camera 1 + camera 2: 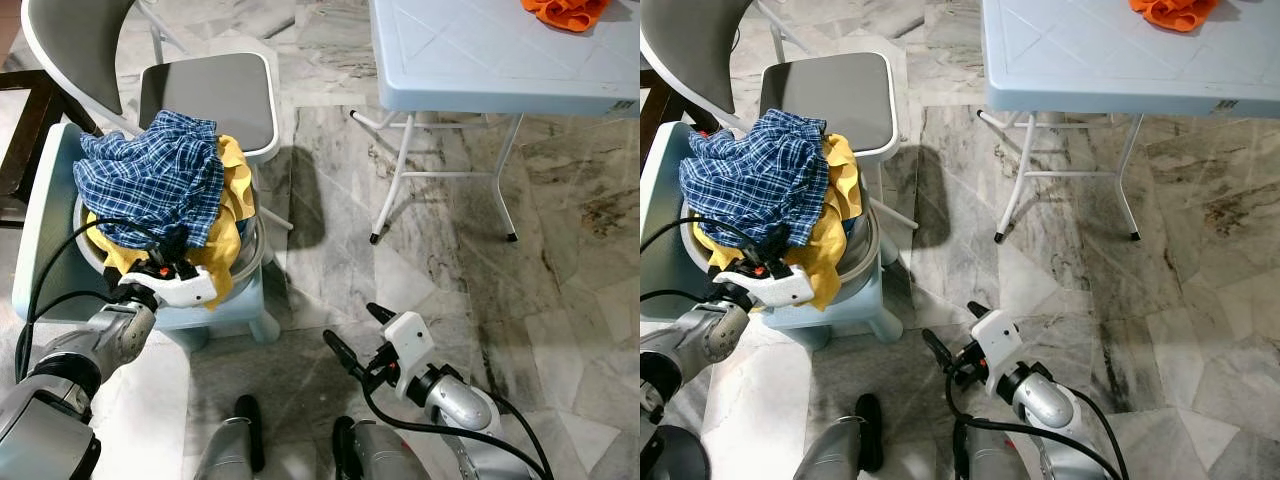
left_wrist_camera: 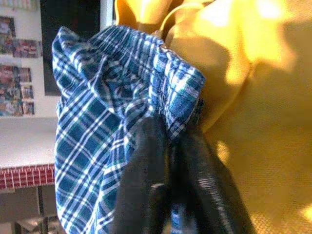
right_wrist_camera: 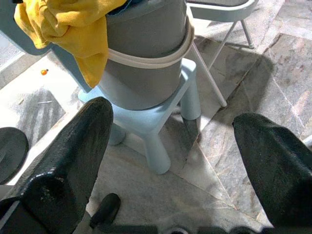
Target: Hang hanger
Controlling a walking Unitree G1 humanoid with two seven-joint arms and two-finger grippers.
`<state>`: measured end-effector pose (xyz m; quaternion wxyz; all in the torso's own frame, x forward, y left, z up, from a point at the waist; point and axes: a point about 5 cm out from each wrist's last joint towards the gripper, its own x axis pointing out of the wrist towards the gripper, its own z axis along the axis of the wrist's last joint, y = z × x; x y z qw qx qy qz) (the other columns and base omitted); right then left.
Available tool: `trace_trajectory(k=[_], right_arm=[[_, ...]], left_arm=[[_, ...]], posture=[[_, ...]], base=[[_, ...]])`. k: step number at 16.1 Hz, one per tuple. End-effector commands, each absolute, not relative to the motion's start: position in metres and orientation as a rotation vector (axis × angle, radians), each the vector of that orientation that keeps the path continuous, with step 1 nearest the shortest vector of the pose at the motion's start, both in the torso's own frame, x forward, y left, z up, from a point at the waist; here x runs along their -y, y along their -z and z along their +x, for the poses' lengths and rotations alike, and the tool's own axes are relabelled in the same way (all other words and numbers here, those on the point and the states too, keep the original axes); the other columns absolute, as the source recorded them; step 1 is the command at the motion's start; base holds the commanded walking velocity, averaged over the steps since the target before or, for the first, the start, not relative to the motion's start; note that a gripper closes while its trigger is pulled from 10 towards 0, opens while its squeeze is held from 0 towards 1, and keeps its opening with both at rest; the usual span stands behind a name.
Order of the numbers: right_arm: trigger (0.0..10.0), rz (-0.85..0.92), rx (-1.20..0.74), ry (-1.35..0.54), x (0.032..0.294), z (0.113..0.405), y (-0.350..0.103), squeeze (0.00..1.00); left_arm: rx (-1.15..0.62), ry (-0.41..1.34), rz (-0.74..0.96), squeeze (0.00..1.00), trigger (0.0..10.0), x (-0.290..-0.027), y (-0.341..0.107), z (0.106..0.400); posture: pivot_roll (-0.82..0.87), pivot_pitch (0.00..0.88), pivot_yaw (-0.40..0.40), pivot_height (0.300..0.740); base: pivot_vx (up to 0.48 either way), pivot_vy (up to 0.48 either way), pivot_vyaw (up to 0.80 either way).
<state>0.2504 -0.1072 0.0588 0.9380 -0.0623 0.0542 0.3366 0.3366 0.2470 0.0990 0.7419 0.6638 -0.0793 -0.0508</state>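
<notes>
While left hand (image 1: 172, 252) clamps plaid shirt (image 1: 150, 175) | right hand (image 1: 353, 335) low, fingers apart.

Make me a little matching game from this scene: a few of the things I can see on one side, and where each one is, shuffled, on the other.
Things:
1. blue plaid cloth
2. orange cloth
3. left end effector
4. right end effector

Places or states:
A. lying on the light blue folding table
B. open, above the marble floor
C. on top of the yellow cloth in the grey basin
D. shut on the blue plaid cloth at the basin

Pairs: 1-C, 2-A, 3-D, 4-B
</notes>
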Motion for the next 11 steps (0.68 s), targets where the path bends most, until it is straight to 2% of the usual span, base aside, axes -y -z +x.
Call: trace_trajectory(k=[1, 4, 5, 6, 8, 10, 11], right_arm=[[10.0, -0.128, -0.145, -0.682, 0.111, 0.246, -0.051, 0.0], [10.0, -0.13, -0.144, -0.684, 0.112, 0.246, -0.052, 0.0], [10.0, -0.13, -0.145, -0.686, 0.113, 0.247, -0.052, 0.0], [10.0, -0.132, -0.145, -0.687, 0.113, 0.248, -0.052, 0.0], [10.0, -0.136, -0.143, -0.69, 0.113, 0.251, -0.052, 0.0], [10.0, -0.139, -0.141, -0.696, 0.113, 0.253, -0.053, 0.0], [10.0, -0.141, -0.141, -0.699, 0.113, 0.254, -0.053, 0.0]], left_arm=[[0.108, 0.105, 1.405, 0.0, 0.0, -0.253, -0.091, 0.332], [0.139, 0.042, 1.158, 0.0, 0.0, -0.245, -0.104, 0.338], [0.148, 0.003, 1.0, 0.0, 0.0, -0.241, -0.109, 0.34], [0.162, -0.067, 0.729, 0.0, 0.0, -0.238, -0.118, 0.344], [0.179, -0.13, 0.305, 0.0, 0.0, -0.23, -0.123, 0.347], [0.202, -0.099, 0.149, 0.0, 0.0, -0.221, -0.128, 0.347], [0.215, -0.049, 0.005, 0.0, 0.0, -0.211, -0.131, 0.348]], posture=[[-0.19, 0.331, -0.045, 0.74], [-0.18, 0.33, -0.048, 0.74], [-0.18, 0.328, -0.05, 0.74], [-0.17, 0.327, -0.054, 0.74], [-0.16, 0.324, -0.062, 0.74], [-0.15, 0.324, -0.067, 0.74], [-0.15, 0.323, -0.07, 0.74]], base=[[0.0, 0.0, 0.0], [0.0, 0.0, 0.0], [0.0, 0.0, 0.0], [0.0, 0.0, 0.0], [0.0, 0.0, 0.0], [0.0, 0.0, 0.0], [0.0, 0.0, 0.0]])
